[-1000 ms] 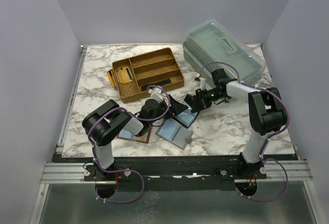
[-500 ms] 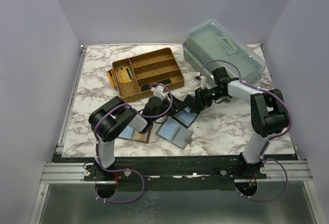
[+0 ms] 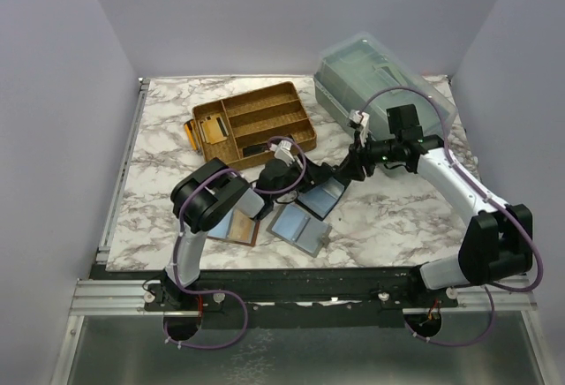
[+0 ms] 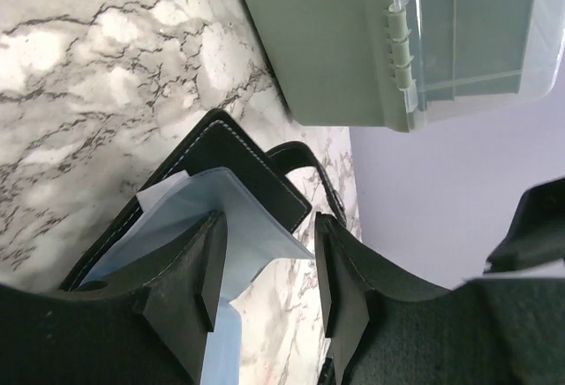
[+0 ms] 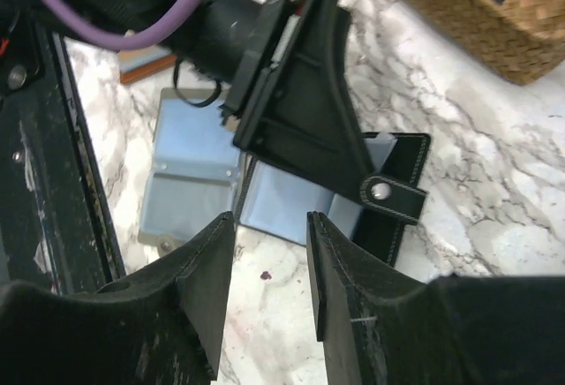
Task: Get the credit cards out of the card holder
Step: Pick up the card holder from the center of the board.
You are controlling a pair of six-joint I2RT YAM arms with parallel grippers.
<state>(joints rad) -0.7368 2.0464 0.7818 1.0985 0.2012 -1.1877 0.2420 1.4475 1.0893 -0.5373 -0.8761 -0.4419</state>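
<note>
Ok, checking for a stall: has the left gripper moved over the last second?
Yes. In the overhead view the left gripper has slid right, from under the wicker tray's near edge to about level with its right corner, toward the clear box.

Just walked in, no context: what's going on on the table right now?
The left gripper is working inside the opened black card holder. Its jaws straddle a pale blue-grey sheet, either a card or a pocket; I can't tell which. The right gripper hovers well above the holder, jaws open and empty. I can't see a card pulled free yet.
</note>
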